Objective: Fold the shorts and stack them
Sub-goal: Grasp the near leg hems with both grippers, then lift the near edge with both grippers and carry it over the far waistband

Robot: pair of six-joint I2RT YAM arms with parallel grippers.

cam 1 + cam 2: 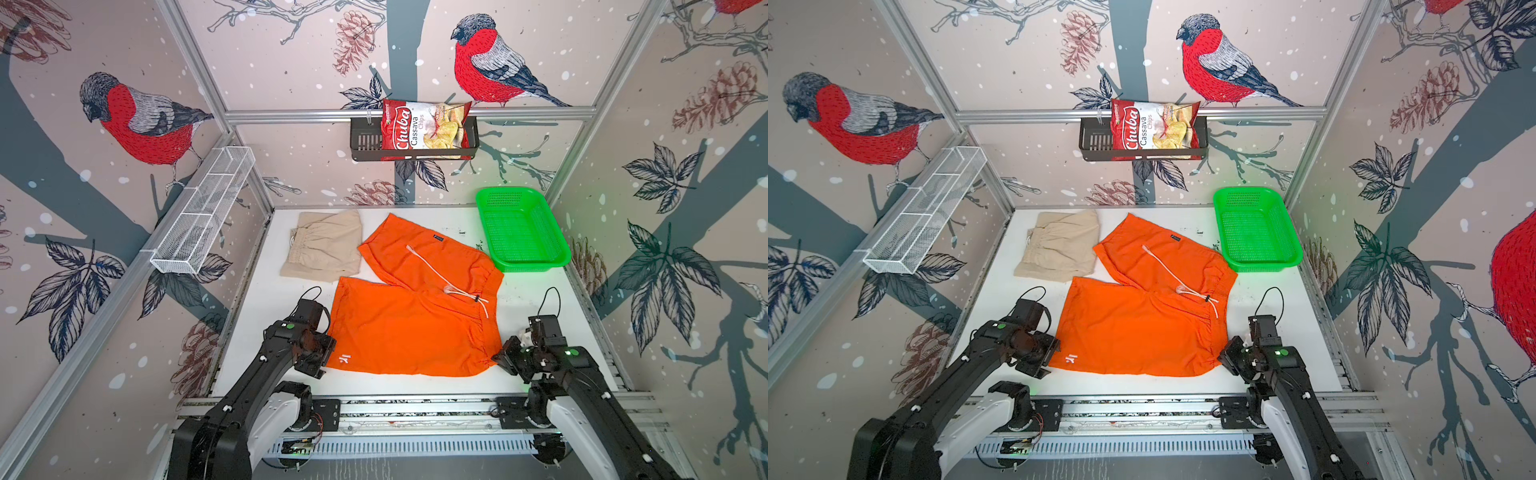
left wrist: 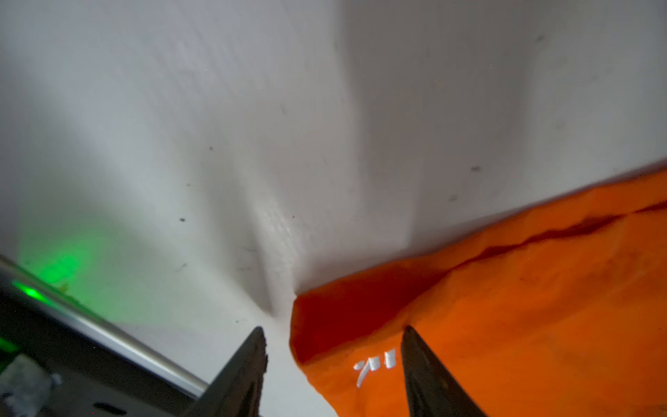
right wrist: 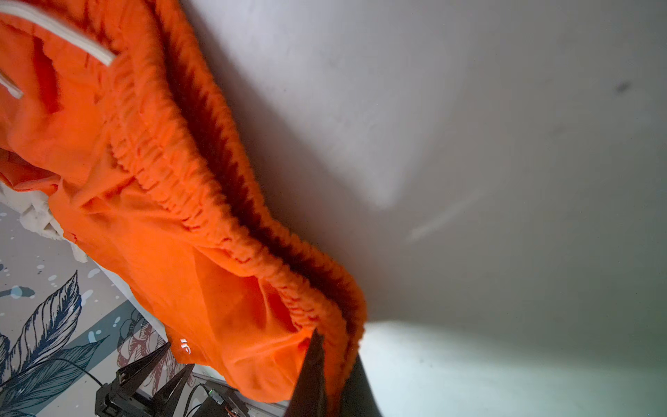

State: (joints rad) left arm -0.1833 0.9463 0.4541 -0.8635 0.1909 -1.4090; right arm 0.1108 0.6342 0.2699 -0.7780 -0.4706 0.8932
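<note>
The orange shorts (image 1: 407,332) lay spread on the bench (image 1: 540,299). My right pincer (image 3: 335,368) pinched their waistband (image 3: 223,231), and my left pincer (image 2: 334,364) gaped astride the logo corner (image 2: 375,364). A shallow bite there could slip mid-fold.

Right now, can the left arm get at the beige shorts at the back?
Probably yes: only bare table lies between the left gripper and the beige shorts. Its open jaws straddle the logo corner of the orange shorts, though.
</note>
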